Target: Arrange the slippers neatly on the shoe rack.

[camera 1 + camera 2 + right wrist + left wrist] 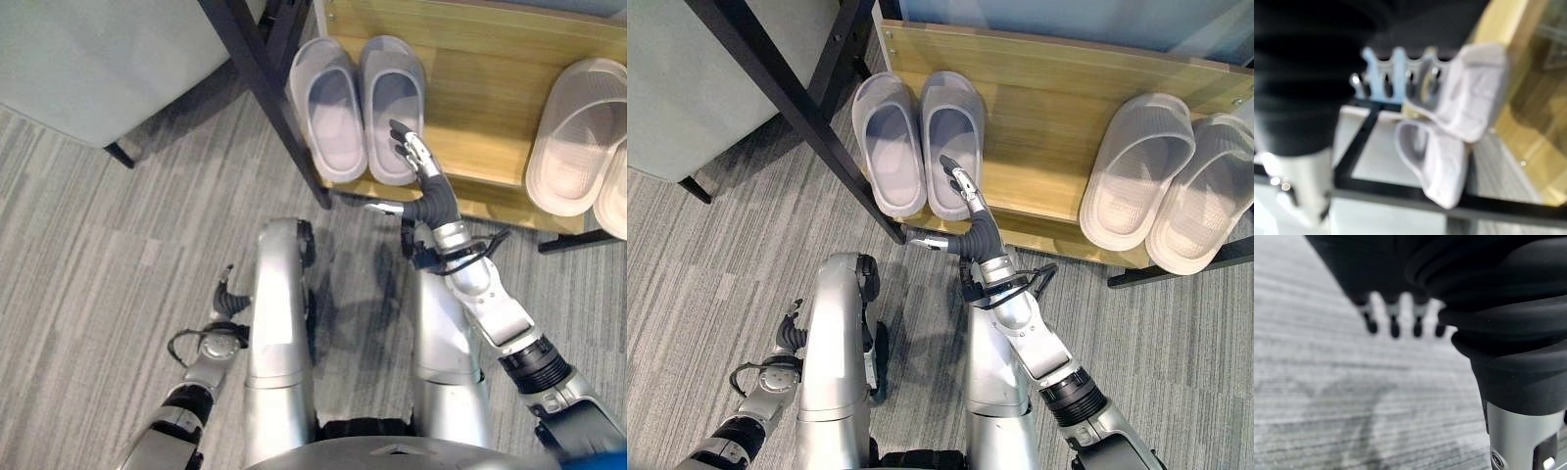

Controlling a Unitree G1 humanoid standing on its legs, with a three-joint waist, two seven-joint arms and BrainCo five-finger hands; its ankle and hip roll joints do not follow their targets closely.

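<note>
Your right hand (965,196) reaches out over the front edge of the shoe rack (1048,108), fingers straight and spread, thumb out to the side, nothing held. The fingertips sit at or just above the heel of the grey pair (921,142); whether they touch the nearer slipper cannot be told from the head views.

Step in hand, as a judgement: final straightening of the grey pair. Both grey slippers already lie side by side on the wooden shelf, toes toward the back, heels near the front lip. The pale pair (588,137) lies well apart toward the shelf's other end, its two slippers touching, their heels overhanging the front edge.

Next move: if you nudge, push flat and gently along the slipper's length so the heel clears the lip without skewing it against its partner. The pale pair's overhang may want the same treatment afterwards.

Views compared: the right wrist view shows the grey pair (1449,142) close beyond the straight fingers (1400,68), but no clear contact. The left wrist view shows your left hand (1396,320), fingers relaxed and holding nothing, over the carpet (1327,382); the left eye view places it low at your side (227,299).
</note>
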